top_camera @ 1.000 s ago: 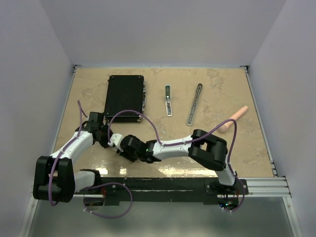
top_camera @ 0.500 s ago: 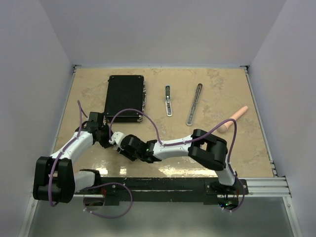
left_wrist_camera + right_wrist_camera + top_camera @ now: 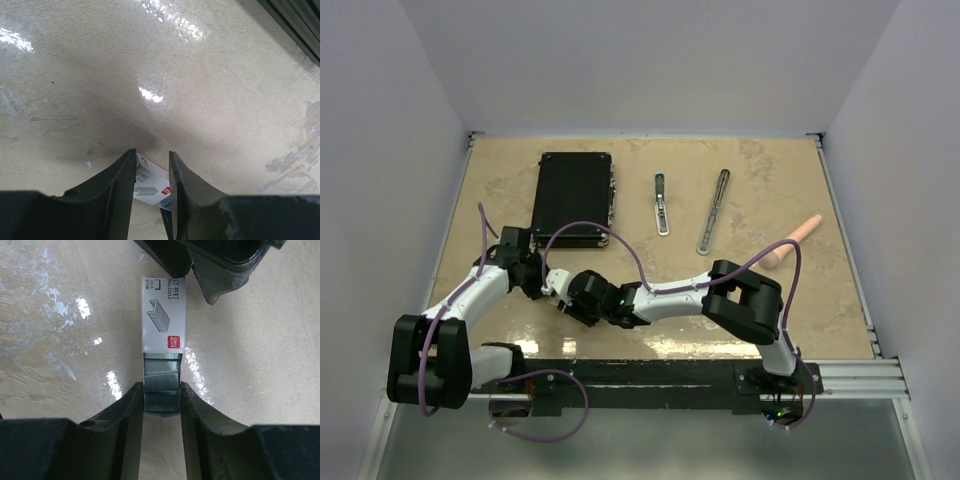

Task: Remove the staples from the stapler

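The stapler lies apart in two grey parts at the table's back: a short dark-tipped bar (image 3: pixel 662 205) and a longer loop-ended rail (image 3: pixel 713 212). My two grippers meet at the near left. My left gripper (image 3: pixel 540 281) (image 3: pixel 151 152) is part open at a small white staple box (image 3: pixel 149 181) (image 3: pixel 162 315). My right gripper (image 3: pixel 563 289) (image 3: pixel 161 388) faces it and is shut on the silvery-grey staples (image 3: pixel 161 374), which stick out of the box's near end. The left gripper's fingers (image 3: pixel 215 270) show at the box's far end in the right wrist view.
A flat black case (image 3: pixel 572 195) lies at the back left, just beyond the left arm. A pink cylinder (image 3: pixel 793 242) lies at the right. The beige table (image 3: pixel 770 300) ends in raised rails, with white walls on three sides.
The right wrist has stayed in place. The right gripper keeps its hold on the staples.
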Motion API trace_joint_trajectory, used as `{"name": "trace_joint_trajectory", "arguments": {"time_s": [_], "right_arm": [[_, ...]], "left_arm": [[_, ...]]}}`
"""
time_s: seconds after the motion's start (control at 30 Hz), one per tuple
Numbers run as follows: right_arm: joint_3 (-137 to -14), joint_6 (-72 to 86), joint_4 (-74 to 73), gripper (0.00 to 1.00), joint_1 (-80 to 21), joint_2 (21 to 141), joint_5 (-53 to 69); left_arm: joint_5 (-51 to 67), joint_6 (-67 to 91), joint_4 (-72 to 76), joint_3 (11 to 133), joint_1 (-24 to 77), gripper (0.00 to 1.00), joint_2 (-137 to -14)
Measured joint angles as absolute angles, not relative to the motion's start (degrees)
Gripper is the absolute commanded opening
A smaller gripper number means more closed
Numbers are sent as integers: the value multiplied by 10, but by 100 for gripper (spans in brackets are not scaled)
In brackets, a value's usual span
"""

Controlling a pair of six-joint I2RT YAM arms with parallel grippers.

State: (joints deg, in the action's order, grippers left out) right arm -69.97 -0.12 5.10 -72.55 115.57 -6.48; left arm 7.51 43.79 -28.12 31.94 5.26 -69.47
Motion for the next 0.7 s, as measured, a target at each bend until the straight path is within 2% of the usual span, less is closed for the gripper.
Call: {"name": "trace_joint_trajectory", "arguments": {"time_s": [0.43, 0.5, 0.63, 0.7], "right_arm": [[-705, 14, 44, 35, -728, 1157, -77], [-706, 15, 42, 38, -728, 1157, -79], [-709, 17, 37, 53, -728, 1158, -81], [-709, 19, 37, 56, -729, 1158, -84]], "left_arm": [[75, 439, -289, 319, 53, 36, -689], [76, 439, -289, 319, 53, 39, -686], [76, 439, -293, 319, 53, 47, -682], [70, 439, -299, 321, 53, 49, -677]]}}
